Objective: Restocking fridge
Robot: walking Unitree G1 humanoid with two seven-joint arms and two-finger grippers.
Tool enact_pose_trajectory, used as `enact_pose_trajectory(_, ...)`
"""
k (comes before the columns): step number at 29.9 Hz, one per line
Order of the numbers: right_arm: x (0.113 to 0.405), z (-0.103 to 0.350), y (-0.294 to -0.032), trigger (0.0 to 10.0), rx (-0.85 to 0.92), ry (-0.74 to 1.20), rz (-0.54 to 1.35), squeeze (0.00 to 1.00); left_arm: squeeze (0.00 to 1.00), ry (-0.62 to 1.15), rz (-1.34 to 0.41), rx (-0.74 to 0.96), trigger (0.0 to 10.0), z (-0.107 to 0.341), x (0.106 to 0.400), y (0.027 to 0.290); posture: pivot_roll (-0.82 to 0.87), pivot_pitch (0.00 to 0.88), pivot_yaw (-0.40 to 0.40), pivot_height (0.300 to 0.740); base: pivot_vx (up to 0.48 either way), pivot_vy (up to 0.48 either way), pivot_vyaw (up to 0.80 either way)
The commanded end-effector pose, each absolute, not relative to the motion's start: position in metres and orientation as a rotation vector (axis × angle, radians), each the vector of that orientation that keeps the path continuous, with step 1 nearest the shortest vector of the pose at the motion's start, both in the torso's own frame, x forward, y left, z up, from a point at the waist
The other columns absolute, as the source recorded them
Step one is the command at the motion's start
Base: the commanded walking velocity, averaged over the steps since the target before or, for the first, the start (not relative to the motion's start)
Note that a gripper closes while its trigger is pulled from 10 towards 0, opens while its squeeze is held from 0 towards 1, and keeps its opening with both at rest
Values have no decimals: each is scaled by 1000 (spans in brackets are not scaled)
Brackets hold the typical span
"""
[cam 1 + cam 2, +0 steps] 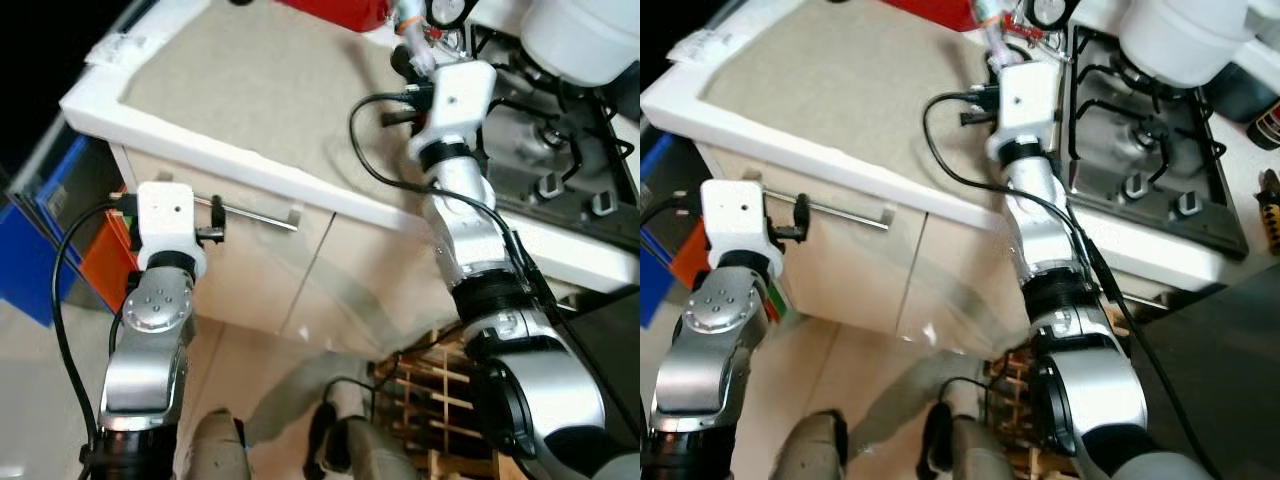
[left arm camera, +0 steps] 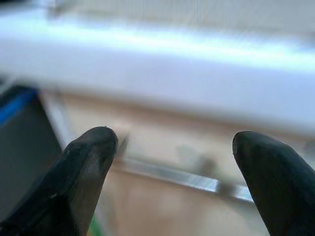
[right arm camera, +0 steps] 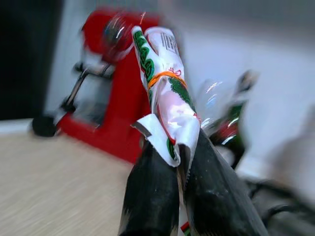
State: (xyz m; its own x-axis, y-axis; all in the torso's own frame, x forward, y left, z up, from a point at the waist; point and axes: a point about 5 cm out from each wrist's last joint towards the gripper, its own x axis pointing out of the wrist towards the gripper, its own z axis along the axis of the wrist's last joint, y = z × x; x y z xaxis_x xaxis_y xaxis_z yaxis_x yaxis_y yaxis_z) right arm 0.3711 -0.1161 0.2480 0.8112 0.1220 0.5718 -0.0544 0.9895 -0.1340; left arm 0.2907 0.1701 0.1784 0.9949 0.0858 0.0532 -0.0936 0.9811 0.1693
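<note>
While the right end effector (image 3: pixel 177 187) pinches a rolled white-and-green plastic packet (image 3: pixel 167 93) above the beige surface (image 1: pixel 270 90) beside the stove edge, the left end effector (image 2: pixel 174 162) hangs open near the cupboard's metal handle (image 1: pixel 255 215). Risk: the thin pinch may slip.

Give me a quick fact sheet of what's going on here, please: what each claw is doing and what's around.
Place: kitchen, beige counter beside a gas stove
Right gripper: shut on a rolled packet tied with an orange band, raised over the counter
Left gripper: open, holding nothing, in front of the drawer handle
Behind the packet: red appliance, blurred
On the stove: white pot
</note>
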Motion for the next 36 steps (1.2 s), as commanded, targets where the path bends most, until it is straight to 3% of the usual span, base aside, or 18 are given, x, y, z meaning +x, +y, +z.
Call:
enact_pose_trajectory(1, 361, 245, -134, 0, -125, -641, 14, 0, 0, -87, 4, 131, 10000, 181, 290, 159, 253, 46, -125, 740, 0, 0, 0)
enact_pose_trajectory(5, 346, 229, -145, 0, -146, -620, -48, 0, 0, -126, -33, 90, 10000, 189, 289, 158, 252, 30, -100, 740, 0, 0, 0)
enact_pose_trajectory(14, 308, 183, -153, 0, -163, -501, -145, 0, 0, -193, -153, 212, 10000, 201, 295, 148, 255, 7, -54, 740, 0, 0, 0)
enact_pose_trajectory(19, 295, 138, -158, 0, -83, -290, -198, 0, 0, -131, -176, 166, 10000, 186, 299, 148, 234, 0, -2, 740, 0, 0, 0)
enact_pose_trajectory(22, 291, 134, -161, 0, -69, -255, -178, 0, 0, -58, -183, 102, 10000, 166, 307, 155, 194, 0, 41, 740, 0, 0, 0)
enact_pose_trajectory(36, 291, 140, -168, 0, -100, -214, -123, 0, 0, -75, -213, 25, 10000, 158, 312, 135, 162, 3, -27, 740, 0, 0, 0)
